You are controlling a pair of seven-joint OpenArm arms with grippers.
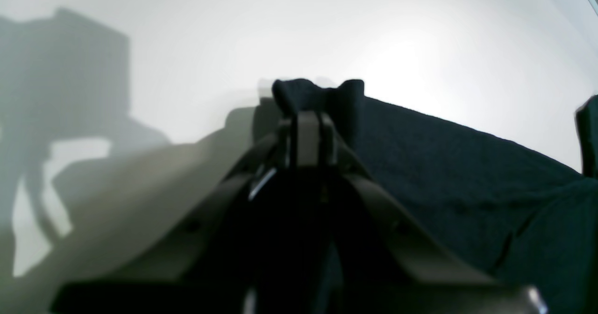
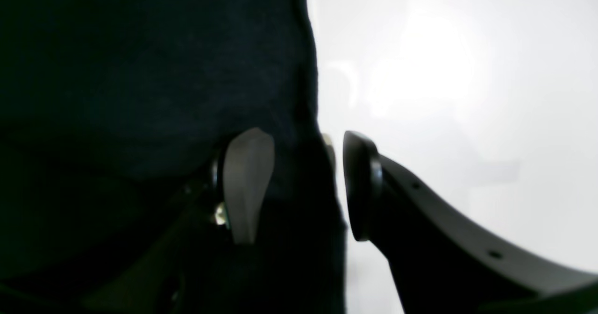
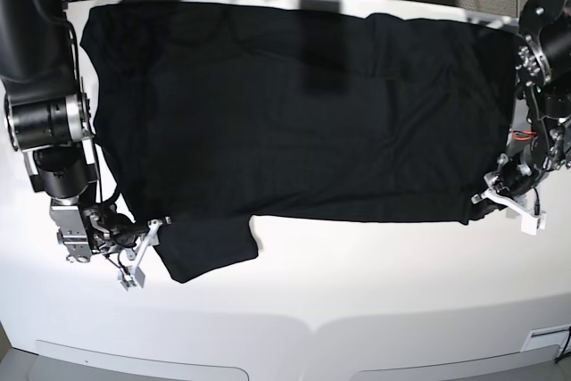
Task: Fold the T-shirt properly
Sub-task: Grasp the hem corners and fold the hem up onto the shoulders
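Now the T-shirt (image 3: 294, 104) lay flat across the table (image 3: 357, 292), near its far edge. The left gripper (image 1: 306, 117) pinched its hem; the right gripper (image 2: 299, 188) stood apart at the sleeve. Next, it needed to close

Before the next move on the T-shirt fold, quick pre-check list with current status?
1. Left claw shut on the T-shirt corner: ok, fabric bunches above its tips.
2. Right claw gripping cloth: not ok, jaws stand apart around the shirt edge.
3. Shirt spread flat on the white table: ok, only light wrinkles.
4. Sleeve laid out near the right claw: ok.
5. Print side up or down: cannot tell, only plain black shows.
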